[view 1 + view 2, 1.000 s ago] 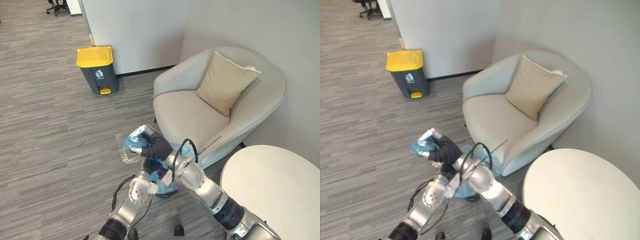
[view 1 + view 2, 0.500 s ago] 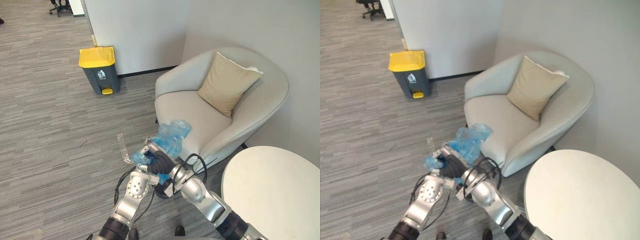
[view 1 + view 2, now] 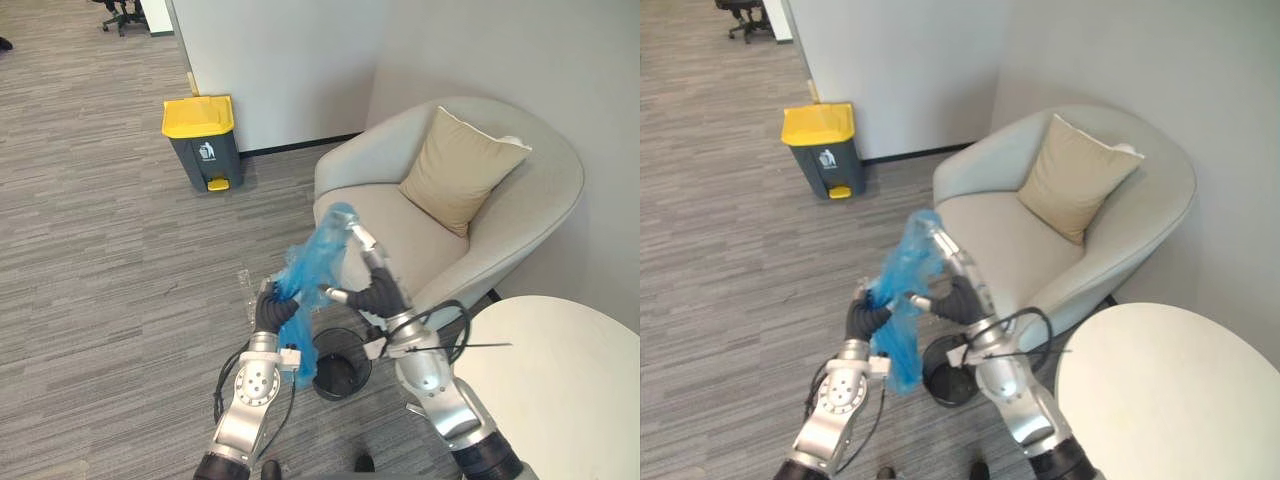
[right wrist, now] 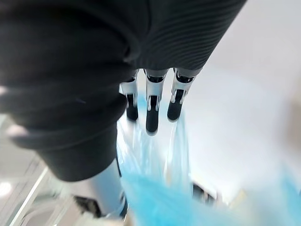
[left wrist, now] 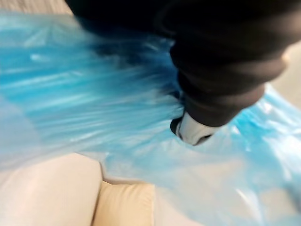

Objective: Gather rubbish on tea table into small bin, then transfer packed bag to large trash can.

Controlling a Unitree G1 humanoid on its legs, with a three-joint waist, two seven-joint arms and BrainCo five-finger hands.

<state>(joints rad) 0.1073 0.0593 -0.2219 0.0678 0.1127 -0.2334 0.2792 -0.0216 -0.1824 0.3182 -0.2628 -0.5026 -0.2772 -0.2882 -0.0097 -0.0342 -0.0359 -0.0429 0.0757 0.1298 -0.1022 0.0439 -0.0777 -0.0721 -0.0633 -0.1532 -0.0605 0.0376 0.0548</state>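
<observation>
**Item 1.** Thin, translucent blue plastic bag (image 3: pixel 310 262). It is held in the air above the small black round bin (image 3: pixel 352 372), clear of the rim and drawn out lengthwise between the two hands. The upper end stands high over the bin. The lower end hangs slack just to the bin's left. Contents cannot be told.

**Item 2.** Small black round bin. It stands upright on the grey striped floor (image 3: pixel 100 280), mouth open, interior dark.

**Item 3.** Left hand (image 3: pixel 270 310). It is above and just left of the bin. Its fingers are curled into a bunched fold of the bag's middle, gripping it. In the left wrist view one pale-tipped fingertip (image 5: pixel 190 129) presses into the film.

**Item 4.** Right hand (image 3: pixel 375 290). It is above the bin's far right edge. The fingers (image 3: pixel 358 240) are straight and point upward, with the bag's top end lying over their tips. The thumb (image 3: pixel 335 294) juts sideways against the film. The hand is spread, not clenched.

**Item 5.** Cream upholstered tub armchair (image 3: pixel 400 235). It sits just beyond the bin, with a beige square cushion (image 3: pixel 460 170) propped against its back.

**Item 6.** Large grey trash can with yellow lid (image 3: pixel 205 150). It is well apart from the bin, far beyond and to its left, against the white wall (image 3: pixel 280 60), lid down.

**Item 7.** Round white tea table (image 3: pixel 560 380). It is near the bin, to its right.

**Item 8.** Small clear object (image 3: pixel 244 292). It lies on the floor left of the bin and is too small to identify.
</observation>
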